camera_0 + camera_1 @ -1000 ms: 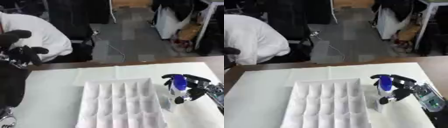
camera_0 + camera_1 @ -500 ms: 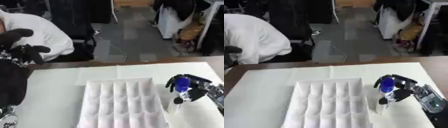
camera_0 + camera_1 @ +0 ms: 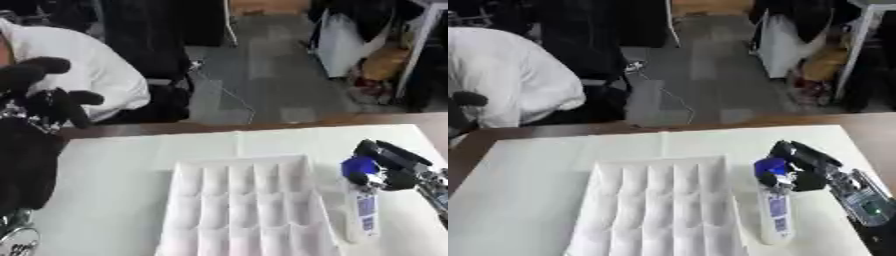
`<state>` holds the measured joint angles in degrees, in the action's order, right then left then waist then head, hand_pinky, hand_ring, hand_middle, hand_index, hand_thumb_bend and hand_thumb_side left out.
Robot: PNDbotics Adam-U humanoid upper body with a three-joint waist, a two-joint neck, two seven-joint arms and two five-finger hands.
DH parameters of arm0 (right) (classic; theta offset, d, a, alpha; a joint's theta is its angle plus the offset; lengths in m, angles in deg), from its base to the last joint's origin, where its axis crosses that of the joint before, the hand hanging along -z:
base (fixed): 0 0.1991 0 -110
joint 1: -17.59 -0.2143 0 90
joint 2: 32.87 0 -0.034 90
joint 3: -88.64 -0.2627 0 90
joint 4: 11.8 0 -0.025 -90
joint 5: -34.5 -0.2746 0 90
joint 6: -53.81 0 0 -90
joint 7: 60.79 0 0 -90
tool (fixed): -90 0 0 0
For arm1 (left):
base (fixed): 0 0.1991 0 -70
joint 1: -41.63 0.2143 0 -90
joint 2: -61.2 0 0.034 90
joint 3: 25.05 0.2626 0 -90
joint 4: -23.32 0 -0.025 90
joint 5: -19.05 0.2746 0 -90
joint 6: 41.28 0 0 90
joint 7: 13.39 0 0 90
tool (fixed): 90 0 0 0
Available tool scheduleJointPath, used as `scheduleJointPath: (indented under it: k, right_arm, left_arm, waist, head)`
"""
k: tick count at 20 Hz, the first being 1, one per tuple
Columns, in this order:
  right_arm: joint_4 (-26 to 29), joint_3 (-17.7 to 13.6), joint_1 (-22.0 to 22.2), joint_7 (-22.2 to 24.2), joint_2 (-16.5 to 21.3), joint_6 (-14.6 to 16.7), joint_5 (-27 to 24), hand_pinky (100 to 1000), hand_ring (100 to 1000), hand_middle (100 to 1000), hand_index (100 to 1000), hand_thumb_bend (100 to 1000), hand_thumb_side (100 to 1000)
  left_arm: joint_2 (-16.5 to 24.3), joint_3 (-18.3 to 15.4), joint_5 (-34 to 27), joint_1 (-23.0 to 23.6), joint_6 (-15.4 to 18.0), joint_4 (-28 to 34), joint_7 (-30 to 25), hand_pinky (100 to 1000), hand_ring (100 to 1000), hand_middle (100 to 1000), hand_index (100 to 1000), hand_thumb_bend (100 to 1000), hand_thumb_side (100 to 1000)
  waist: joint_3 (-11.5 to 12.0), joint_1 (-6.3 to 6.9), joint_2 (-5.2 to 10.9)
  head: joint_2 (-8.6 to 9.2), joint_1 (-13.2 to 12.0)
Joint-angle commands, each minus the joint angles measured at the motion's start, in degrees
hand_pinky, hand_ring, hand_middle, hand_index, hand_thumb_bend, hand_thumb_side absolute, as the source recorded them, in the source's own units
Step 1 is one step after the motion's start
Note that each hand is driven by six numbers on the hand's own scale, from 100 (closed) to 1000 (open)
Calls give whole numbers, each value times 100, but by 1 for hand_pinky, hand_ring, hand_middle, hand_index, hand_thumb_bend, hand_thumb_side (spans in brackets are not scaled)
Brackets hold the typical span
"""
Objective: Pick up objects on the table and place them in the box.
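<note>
We see our right hand (image 3: 802, 167) at the right side of the table (image 3: 535, 180), its black fingers (image 3: 394, 154) curled round the blue cap end of a white bottle (image 3: 773, 212). The bottle has a blue label on its side and stands just beside the right wall of the box (image 3: 658, 210), its base down on the white table cover, its top leaning slightly toward the far side. Whether the bottle's side actually touches the box wall, we cannot tell.

The box is a white tray split into rows of small compartments, lying in the middle of the table, nearer to us than the far edge. All the compartments we can see hold nothing.

Our left hand (image 3: 48, 95) shows at the far left of the left eye view, raised above the table's left edge and well apart from the box. Its dark fingers are bent but grip nothing that we can make out.

A person in a white top (image 3: 514, 82) sits bent over beyond the far left edge of the table.
</note>
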<state>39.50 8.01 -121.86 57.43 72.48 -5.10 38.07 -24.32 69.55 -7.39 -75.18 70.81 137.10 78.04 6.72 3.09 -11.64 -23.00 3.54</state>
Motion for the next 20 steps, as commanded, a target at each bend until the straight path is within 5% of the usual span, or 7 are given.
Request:
scheduleJointPath:
  k: [1, 8, 20]
  right_arm:
    - [153, -27, -44, -307, 187, 74, 178, 100, 100, 100, 245, 399, 795]
    - [261, -39, -48, -661, 292, -1, 255, 100, 100, 100, 229, 296, 770]
    - [678, -98, -295, -839, 616, -142, -190, 100, 100, 100, 211, 264, 814]
  left_arm:
    - [75, -26, -2, -75, -3, 81, 5, 667, 423, 719, 743, 480, 863]
    - [88, -30, 8, -54, -3, 81, 8, 666, 422, 718, 743, 480, 863]
    - [152, -37, 32, 17, -7, 81, 27, 666, 422, 719, 742, 481, 864]
  waist:
    - [-4, -17, 126]
    - [-24, -21, 133]
    - [-97, -64, 196]
  head:
    - [-8, -49]
    - [-27, -78]
    - [-59, -146]
